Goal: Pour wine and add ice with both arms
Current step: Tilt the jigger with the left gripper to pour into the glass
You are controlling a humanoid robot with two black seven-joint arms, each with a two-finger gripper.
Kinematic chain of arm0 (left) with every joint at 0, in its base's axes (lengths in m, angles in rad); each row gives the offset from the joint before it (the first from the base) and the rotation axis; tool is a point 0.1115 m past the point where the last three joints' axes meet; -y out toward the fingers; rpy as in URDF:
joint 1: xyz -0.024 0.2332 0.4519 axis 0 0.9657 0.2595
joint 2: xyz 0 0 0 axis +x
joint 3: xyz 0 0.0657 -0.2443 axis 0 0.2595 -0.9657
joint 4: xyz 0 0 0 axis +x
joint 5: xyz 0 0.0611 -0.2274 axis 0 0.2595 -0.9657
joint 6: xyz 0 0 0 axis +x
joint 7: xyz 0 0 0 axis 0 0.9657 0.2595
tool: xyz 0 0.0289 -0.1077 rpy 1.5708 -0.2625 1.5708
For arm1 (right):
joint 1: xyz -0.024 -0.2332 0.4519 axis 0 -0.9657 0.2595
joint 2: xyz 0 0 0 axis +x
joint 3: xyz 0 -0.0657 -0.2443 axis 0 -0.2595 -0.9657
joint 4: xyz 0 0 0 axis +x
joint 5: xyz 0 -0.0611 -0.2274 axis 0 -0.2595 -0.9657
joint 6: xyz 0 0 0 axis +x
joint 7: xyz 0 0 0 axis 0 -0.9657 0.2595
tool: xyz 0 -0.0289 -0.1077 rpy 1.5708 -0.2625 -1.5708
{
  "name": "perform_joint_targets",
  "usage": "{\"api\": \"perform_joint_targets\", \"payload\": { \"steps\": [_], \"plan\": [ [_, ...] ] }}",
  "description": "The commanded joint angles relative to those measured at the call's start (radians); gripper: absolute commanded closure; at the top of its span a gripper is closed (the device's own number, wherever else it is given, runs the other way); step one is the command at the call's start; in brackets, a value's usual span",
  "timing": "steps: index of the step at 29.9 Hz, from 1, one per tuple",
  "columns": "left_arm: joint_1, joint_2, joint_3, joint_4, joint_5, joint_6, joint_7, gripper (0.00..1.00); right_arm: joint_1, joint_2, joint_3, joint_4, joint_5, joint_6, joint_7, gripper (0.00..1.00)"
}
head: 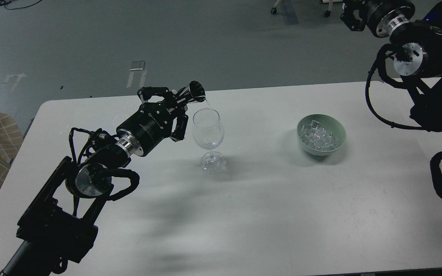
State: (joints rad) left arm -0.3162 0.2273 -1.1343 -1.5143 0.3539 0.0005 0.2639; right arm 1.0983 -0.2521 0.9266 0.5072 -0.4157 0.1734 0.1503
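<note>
Two black arms frame a white table (267, 214), and judged from how things lie, only the first half of the job is under way. The left arm (90, 172) reaches in over the table's near-left part. The right arm (428, 57) is raised off to the far right, above the table's edge.

The left gripper (175, 101) is clamped around a small metal jigger (195, 92), tipped over so its mouth points down toward the wine glass (208, 138). A thin clear stream seems to run from the jigger's lip onto the glass rim. The glass stands upright just beside this gripper and below the jigger, and it looks nearly empty, so the pour reads as only begun.

The right gripper (353, 15) sits at the top of the view, dark and partly cut off; whether its fingers are parted or closed cannot be told, and nothing shows in it.

A green bowl (340, 134) stands between the two grippers, well apart from the left one and nearer the right, below it. The ice (318, 138) is heaped inside the bowl, apparently untouched, with none in the glass. Adding ice is all still to do.
</note>
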Motion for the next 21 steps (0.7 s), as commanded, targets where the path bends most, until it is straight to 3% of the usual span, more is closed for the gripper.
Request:
{"api": "perform_joint_targets", "payload": {
  "steps": [1,21],
  "plan": [
    [0.005,0.007,0.001,0.002,0.039,-0.004,-0.002,0.96,0.002,0.001,0.000,0.001,0.000,0.000,0.000,0.00],
    [0.005,0.015,0.002,0.005,0.151,-0.036,-0.002,0.96,0.000,0.005,0.000,0.001,0.000,0.000,0.000,0.00]
  ]
}}
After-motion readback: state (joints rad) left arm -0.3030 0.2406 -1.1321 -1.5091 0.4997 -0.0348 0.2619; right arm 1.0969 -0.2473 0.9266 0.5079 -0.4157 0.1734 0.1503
